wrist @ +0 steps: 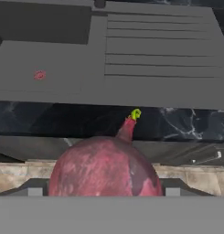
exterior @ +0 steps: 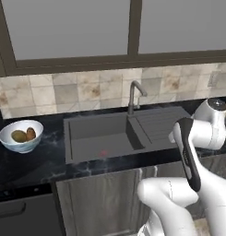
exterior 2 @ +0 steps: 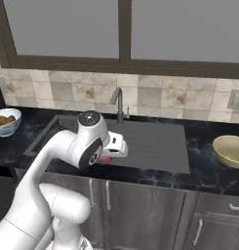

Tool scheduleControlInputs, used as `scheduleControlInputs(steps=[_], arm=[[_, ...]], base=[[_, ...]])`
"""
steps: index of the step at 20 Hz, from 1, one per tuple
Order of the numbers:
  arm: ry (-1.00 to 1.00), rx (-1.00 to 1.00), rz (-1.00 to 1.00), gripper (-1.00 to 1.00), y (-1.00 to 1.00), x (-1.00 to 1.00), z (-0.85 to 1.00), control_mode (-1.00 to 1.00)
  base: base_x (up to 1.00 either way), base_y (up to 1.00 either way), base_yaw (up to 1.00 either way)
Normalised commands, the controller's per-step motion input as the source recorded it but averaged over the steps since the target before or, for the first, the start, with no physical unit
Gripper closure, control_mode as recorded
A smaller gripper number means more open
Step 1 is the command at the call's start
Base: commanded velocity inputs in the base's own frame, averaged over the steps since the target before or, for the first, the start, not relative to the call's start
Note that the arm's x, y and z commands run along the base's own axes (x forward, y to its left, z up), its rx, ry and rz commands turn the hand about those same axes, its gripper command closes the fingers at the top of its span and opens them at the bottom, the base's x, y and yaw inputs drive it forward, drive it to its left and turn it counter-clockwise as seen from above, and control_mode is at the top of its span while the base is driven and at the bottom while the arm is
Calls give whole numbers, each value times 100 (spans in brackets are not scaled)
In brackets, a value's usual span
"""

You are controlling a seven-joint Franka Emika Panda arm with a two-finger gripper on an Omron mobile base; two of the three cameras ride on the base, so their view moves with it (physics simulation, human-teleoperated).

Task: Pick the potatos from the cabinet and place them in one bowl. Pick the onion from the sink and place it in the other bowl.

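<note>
While our pincer (wrist: 104, 192) holds the onion (wrist: 104, 176) between its fingers, jaws closed partway around the round bulb, we hang above the front edge of the table (exterior: 36, 161), just before the sink (exterior: 103, 133). In the hand view the onion sits right between the tips, its stem with a green tip pointing away from the hand toward the sink's draining board. In the right base view the onion (exterior 2: 105, 159) peeks out red under the hand.

Both potatoes (exterior: 24, 135) already lie in the white bowl (exterior: 20, 136) at the far left of the table. That leaves the yellowish bowl (exterior 2: 230, 150), which stands on the table well to the right, past the draining board.

So the relation that matters, in our judgement: the target bowl lies to the right of the pincer, with the whole draining board between them. We would carry the onion rightward and keep it above the bowl's rim before letting go.

A small red bit (wrist: 39, 75) lies on the sink floor.
</note>
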Motion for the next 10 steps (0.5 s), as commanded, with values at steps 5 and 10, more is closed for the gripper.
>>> scheduleControlInputs(steps=[5,10], arm=[[0,0,0,100,0,0,0,100],[0,0,0,100,0,0,0,100]], base=[[0,-100,0],[0,-100,0]])
